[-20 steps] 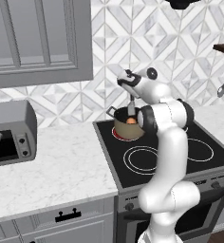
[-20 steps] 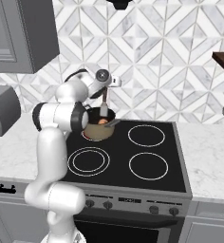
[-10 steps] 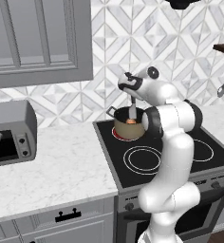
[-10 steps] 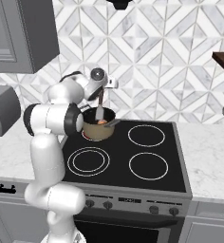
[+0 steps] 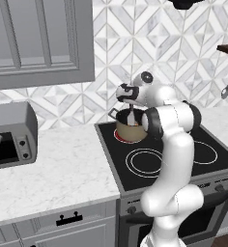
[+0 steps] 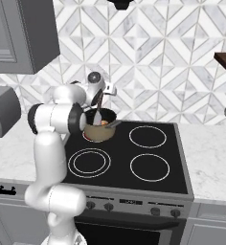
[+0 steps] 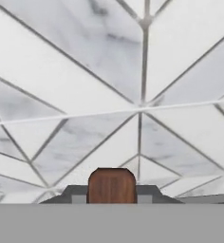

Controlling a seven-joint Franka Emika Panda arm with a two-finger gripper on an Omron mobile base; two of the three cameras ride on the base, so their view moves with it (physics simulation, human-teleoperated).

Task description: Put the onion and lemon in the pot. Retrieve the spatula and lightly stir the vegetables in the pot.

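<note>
Black stove [image 6: 134, 155] set in the marble counter [image 5: 58, 169]. Pot [image 6: 99, 131] on the back left burner, holding the onion [image 6: 104, 123], an orange-brown patch by the blade; lemon not discernible. Spatula [image 6: 98, 109] stands near upright in the pot, blade down, handle up. Gripper [image 6: 101, 91] above the pot, fingers clenched on the handle's top end.

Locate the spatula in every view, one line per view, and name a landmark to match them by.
Left base view: spatula stands just right of centre, blade down in the pot.
Right base view: left of centre, handle leaning over the pot on the stove's back-left burner.
Hand view: its reddish-brown handle end at bottom centre, against the tiled wall.
Shared landmark: the pot in both base views.
</note>
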